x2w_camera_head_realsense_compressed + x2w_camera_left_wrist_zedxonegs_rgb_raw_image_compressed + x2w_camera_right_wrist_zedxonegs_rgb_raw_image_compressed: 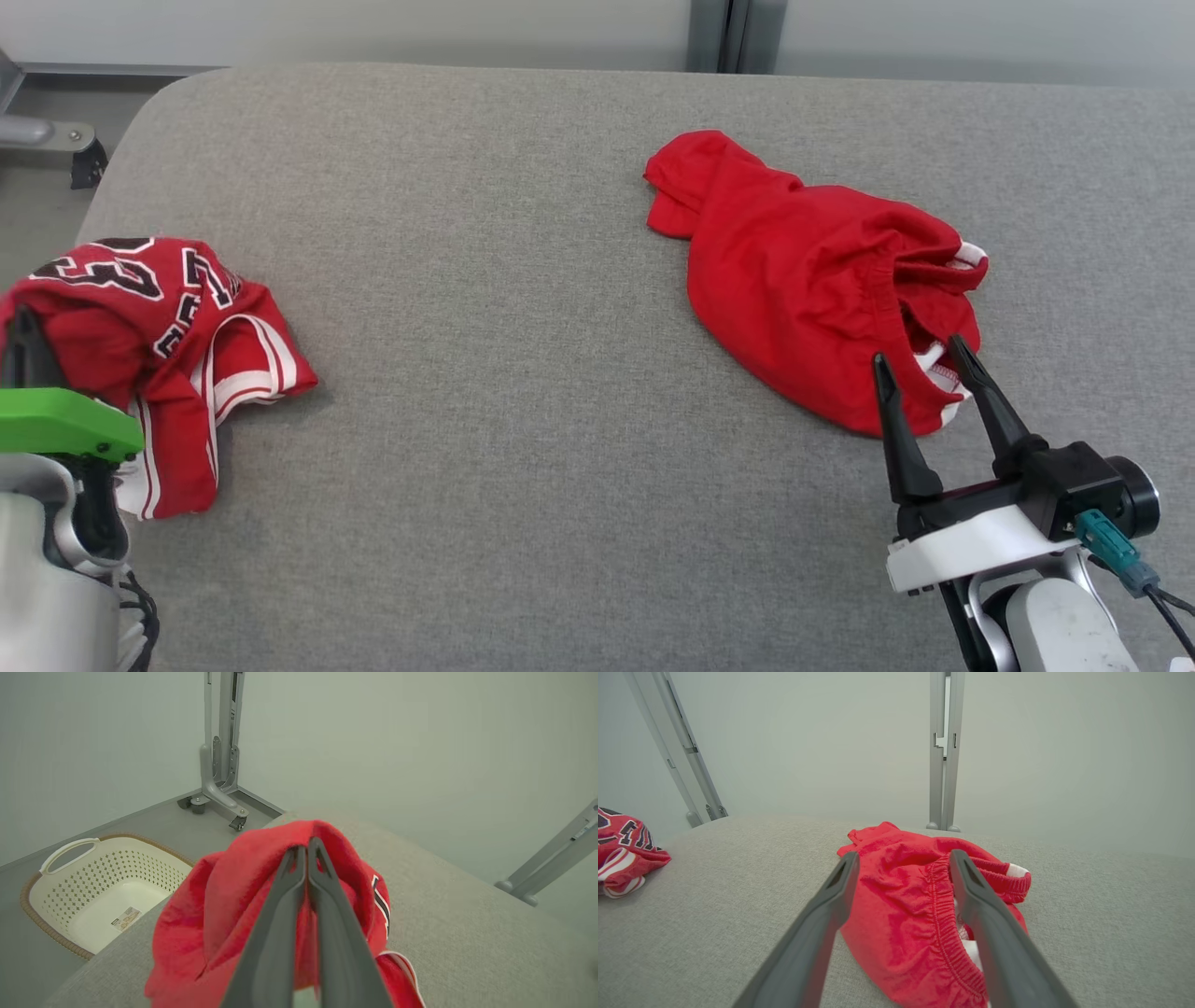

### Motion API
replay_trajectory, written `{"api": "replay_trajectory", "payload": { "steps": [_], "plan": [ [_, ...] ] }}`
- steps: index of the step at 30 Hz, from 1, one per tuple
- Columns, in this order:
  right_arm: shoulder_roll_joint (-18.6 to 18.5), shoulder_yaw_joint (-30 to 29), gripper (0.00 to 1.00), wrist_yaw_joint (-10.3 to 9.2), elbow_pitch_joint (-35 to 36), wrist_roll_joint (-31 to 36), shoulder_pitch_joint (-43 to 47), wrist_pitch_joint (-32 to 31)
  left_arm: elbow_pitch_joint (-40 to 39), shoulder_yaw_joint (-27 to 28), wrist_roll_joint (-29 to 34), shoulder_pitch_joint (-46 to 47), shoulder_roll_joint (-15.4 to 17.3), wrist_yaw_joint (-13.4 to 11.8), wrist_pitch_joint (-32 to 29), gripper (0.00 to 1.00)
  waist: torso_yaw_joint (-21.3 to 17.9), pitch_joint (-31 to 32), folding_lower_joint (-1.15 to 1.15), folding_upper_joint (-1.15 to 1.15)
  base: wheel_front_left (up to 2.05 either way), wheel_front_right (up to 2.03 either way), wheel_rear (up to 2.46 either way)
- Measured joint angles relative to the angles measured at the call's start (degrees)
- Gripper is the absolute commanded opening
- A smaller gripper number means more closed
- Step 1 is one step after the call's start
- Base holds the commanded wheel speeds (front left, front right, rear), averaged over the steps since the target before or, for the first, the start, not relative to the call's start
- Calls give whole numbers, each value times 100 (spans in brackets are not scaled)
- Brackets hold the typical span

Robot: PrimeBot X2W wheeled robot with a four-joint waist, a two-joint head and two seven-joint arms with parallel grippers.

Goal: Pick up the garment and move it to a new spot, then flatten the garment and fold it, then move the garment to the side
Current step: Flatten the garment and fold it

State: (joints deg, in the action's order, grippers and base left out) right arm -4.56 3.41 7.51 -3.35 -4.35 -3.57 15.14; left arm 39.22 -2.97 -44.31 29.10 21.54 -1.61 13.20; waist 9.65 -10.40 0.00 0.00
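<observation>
Red cloth was bunched around the left pincer [307, 851], whose two dark fingers were pressed together with a fold of the jersey [159, 308] caught between them. The jersey, red with white and black trim and black lettering edged in white, lay crumpled at the left edge of the grey fabric surface [504, 373], part of it drawn up at the fingers and the rest resting on the surface.

The right pincer [918, 352] was spread wide at the near end of a pair of red shorts [794, 271], its fingers standing either side of the gathered elastic waistband. Whether the tips touched the cloth could not be told. The shorts lay in a loose heap on the right half of the surface, well apart from the jersey, with white trim showing at the waist opening.

Beyond the surface's left edge, a cream perforated basket [140, 872] with a brown rim stood on the floor, near a grey wheeled stand [219, 765].
</observation>
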Motion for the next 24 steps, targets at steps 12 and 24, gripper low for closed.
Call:
{"api": "replay_trajectory", "payload": {
  "steps": [12, 24],
  "plan": [
    [87, 24, 100, -1, -165, -7, 253, 0, -1898, 242, 1525, -1007, -744, 459, 185, 100, -408, 491, 0, 0, 0, 0, 0],
    [3, 379, 100, 0, -187, -46, 480, 0, -3722, 290, 3349, -2989, -1816, 461, 193, 100, -1216, 1015, 0, 0, 0, 0, 0]
  ]
}}
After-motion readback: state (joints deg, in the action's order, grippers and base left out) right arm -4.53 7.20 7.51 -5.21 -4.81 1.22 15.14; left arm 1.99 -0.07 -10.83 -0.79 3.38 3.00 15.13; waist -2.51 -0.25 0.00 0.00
